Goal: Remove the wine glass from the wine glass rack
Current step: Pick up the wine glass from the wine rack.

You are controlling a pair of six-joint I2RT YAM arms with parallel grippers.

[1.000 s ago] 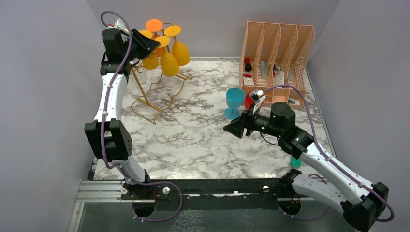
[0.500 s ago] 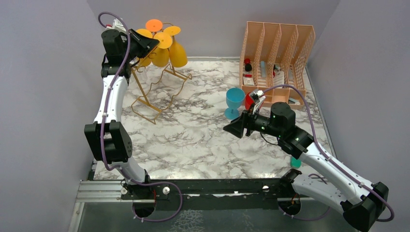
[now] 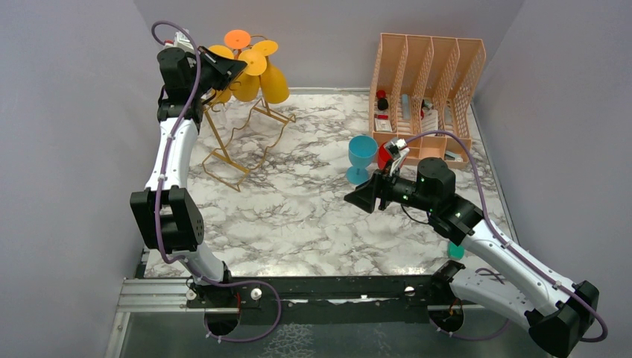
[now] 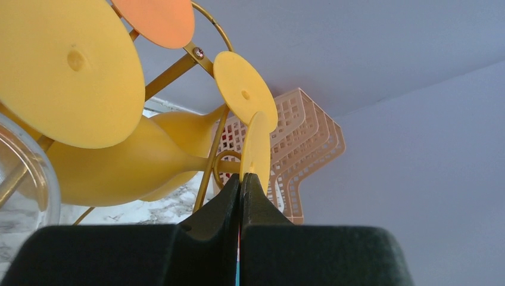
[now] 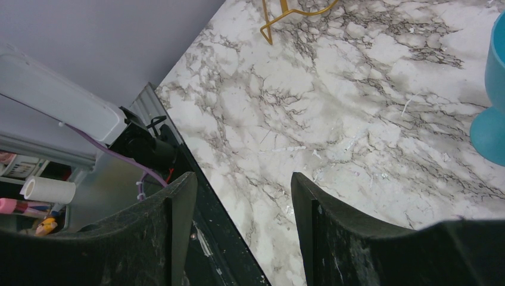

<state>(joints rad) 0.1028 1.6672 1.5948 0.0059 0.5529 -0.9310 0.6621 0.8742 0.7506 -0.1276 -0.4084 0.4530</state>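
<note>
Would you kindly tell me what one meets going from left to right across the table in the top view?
In order: gold rack → blue glass → peach organiser. The yellow glasses overlap the rack and the right claw overlaps the blue glass, so both are left out.

White grey-veined marble tabletop (image 3: 298, 216) between plain pale lilac walls (image 3: 67, 112) under even light

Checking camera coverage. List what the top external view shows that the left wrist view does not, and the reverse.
Top external only: the blue goblet and the right tool. Left wrist only: that the left tool is shut, with the edge of a yellow foot at its tips. Both: the gold rack, yellow glasses and peach organiser.
</note>
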